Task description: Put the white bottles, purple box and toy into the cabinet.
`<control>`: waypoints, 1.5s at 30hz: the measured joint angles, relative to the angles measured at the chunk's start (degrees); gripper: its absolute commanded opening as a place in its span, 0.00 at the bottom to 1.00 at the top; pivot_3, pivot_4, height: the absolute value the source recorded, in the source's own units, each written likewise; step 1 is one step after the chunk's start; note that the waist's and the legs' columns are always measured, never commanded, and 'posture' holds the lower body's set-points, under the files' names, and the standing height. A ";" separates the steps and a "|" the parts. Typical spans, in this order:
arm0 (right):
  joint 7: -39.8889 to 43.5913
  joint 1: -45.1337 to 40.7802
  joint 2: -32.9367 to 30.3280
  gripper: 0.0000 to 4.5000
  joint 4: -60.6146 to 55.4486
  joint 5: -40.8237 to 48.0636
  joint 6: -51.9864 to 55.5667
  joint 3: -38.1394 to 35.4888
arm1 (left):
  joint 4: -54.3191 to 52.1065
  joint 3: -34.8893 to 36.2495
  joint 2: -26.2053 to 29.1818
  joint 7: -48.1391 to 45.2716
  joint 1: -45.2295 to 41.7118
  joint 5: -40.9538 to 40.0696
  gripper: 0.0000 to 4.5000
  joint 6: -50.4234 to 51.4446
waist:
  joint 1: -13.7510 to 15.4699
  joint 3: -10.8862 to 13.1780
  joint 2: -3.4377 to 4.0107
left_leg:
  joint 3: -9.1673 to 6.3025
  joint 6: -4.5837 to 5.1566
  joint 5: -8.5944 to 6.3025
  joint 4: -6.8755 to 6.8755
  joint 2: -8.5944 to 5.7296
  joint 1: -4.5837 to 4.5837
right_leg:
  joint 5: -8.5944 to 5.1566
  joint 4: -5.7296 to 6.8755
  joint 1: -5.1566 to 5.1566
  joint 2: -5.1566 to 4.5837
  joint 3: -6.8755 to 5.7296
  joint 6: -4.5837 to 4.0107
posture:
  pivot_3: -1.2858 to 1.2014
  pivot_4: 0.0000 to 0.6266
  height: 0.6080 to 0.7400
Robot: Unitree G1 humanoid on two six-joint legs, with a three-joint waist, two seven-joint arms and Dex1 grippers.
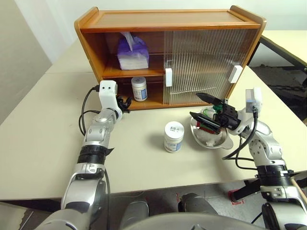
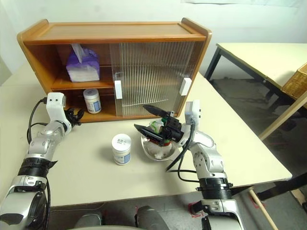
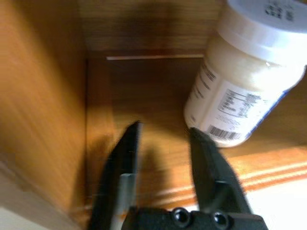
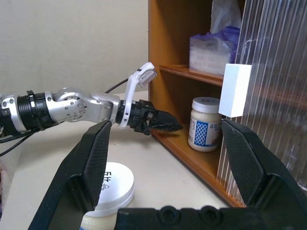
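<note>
White, upright second bottle [image 1: 173, 136] stands on the beige table [image 1: 43, 143] between both arms, at about four o'clock from the left gripper [image 1: 125, 104], whose narrow jaws hold nothing at the cabinet [image 1: 168, 21] mouth. Right gripper [image 1: 206, 106], spread wide and empty over the toy [image 1: 207, 125] in its metal dish [image 1: 213, 140], seems nearer. Beyond, a shelved bottle [image 1: 139, 88] sits below the purple box [image 1: 132, 52].

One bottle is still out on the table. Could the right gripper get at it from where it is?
Probably yes. The white bottle stands alone on the table, with open space between it and the open right gripper above the metal dish.
</note>
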 measured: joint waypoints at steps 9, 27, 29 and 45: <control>-0.13 0.21 -0.02 1.00 -0.13 -0.10 0.00 0.12 | 7.93 0.15 -0.73 2.62 -4.31 0.71 0.00 -4.02 | 0.37 0.00 0.00 | 0.00 -0.01 0.01 0.00 0.00 0.02 | 0.00 0.01 0.02 0.00 -0.01 0.01 | 0.48 0.00 1.00; -1.08 1.13 -0.08 1.00 -0.81 -0.09 0.00 0.11 | 16.51 -3.16 -2.35 2.70 -8.31 5.19 0.00 -8.82 | 0.91 0.09 -0.14 | -0.19 0.14 0.17 0.02 -0.22 0.10 | -0.11 0.02 0.23 -0.02 -0.04 0.27 | 0.47 0.00 1.00; -1.07 1.24 -0.08 1.00 -0.87 -0.09 0.00 0.13 | 16.46 -3.64 -2.59 2.70 -8.31 5.37 0.00 -8.88 | 0.98 0.11 -0.16 | -0.24 0.14 0.18 0.02 -0.25 0.10 | -0.12 0.02 0.23 -0.02 -0.04 0.28 | 0.47 0.00 1.00; -0.95 1.36 0.69 1.00 -0.89 -0.09 0.00 0.92 | 14.03 -8.99 -0.61 2.67 -6.86 12.41 0.00 -9.83 | 1.46 0.22 -0.31 | -0.52 0.13 0.21 -0.03 -0.41 -0.18 | -0.10 -0.03 0.13 -0.03 -0.04 0.24 | 0.48 0.00 1.00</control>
